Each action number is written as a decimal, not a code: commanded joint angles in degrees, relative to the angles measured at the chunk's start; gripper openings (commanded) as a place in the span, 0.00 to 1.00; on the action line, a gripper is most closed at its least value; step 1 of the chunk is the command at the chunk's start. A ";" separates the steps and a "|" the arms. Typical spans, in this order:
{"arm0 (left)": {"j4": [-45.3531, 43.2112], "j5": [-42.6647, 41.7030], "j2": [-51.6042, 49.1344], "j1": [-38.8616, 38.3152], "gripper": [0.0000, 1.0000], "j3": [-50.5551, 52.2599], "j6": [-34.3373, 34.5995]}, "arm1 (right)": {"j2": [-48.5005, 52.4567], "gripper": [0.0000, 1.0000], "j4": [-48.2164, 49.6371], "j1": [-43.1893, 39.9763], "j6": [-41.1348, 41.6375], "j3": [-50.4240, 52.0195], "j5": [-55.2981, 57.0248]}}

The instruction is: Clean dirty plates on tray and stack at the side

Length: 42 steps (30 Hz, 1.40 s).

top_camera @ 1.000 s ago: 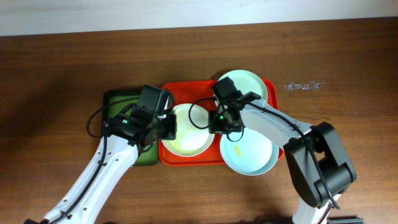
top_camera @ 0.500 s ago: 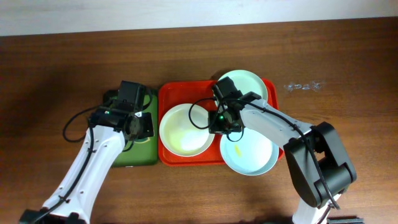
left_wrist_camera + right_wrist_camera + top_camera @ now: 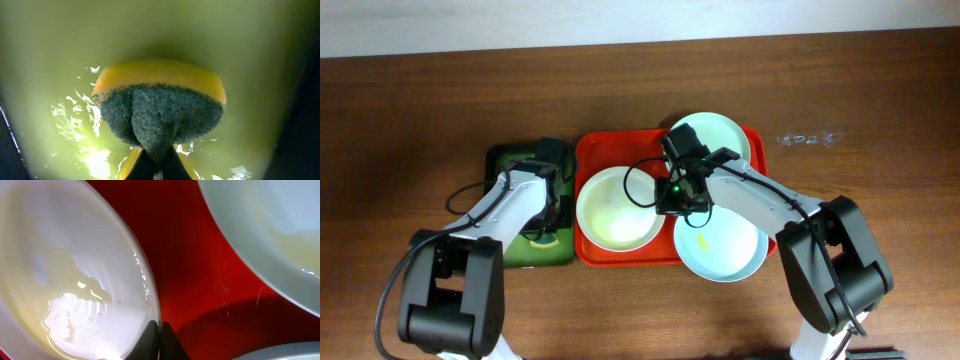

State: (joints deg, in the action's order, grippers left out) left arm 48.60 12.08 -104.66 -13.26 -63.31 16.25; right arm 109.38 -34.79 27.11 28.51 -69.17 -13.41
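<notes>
The white plate [image 3: 615,210] lies wet in the left half of the red tray [image 3: 620,140]. One mint plate [image 3: 718,138] lies at the tray's back right. The other mint plate [image 3: 725,250], with a yellow smear, sits at the front right and overhangs the tray. My right gripper [image 3: 672,197] is shut on the white plate's right rim; the right wrist view shows the jaws [image 3: 160,332] pinching the rim of the white plate [image 3: 65,270]. My left gripper [image 3: 546,210] is over the green tray [image 3: 510,158], shut [image 3: 159,167] on a yellow sponge [image 3: 160,112] with a dark scouring face.
The green tray's wet floor [image 3: 50,55] fills the left wrist view. The red tray floor [image 3: 200,280] and a mint plate [image 3: 270,225] show in the right wrist view. A small clear scrap [image 3: 805,138] lies on the wooden table to the right.
My left arm has moved left, from above the white plate to the green tray, carrying the sponge. The right arm and the plates have not moved.
</notes>
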 commanded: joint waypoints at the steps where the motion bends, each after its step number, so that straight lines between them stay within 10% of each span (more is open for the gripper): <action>1: 0.31 1.05 -0.11 0.72 0.00 -1.05 -0.87 | 0.61 0.04 0.09 0.63 0.28 0.15 0.15; 3: 1.73 0.81 -0.11 0.74 0.07 -2.32 -0.87 | 0.61 0.04 0.11 0.63 0.28 0.15 0.15; 5: 4.70 0.74 -0.11 0.74 0.52 -5.01 -0.39 | 0.61 0.04 0.13 0.63 0.28 0.15 0.15; 8: 9.05 0.42 0.02 0.74 0.58 -10.12 1.09 | 0.61 0.05 0.13 0.63 0.28 0.15 0.15; 13: 17.11 -0.07 4.59 0.81 0.59 -20.55 2.29 | 0.61 0.36 0.13 0.63 0.26 0.15 0.17; 18: 17.70 -0.04 15.52 2.49 0.64 -21.22 4.09 | 0.61 0.38 0.11 0.63 0.26 0.17 1.70; 21: 18.18 -0.31 24.48 6.08 0.99 -21.22 7.72 | 0.61 0.33 0.37 0.63 0.28 0.35 1.86; 42: 21.40 -0.68 33.18 7.41 0.99 -21.22 9.86 | 0.66 0.21 2.93 0.70 0.94 1.88 2.93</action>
State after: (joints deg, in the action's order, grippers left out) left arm 69.87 11.81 -71.57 -5.98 -83.92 25.19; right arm 109.47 -32.03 27.20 28.77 -67.66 -11.79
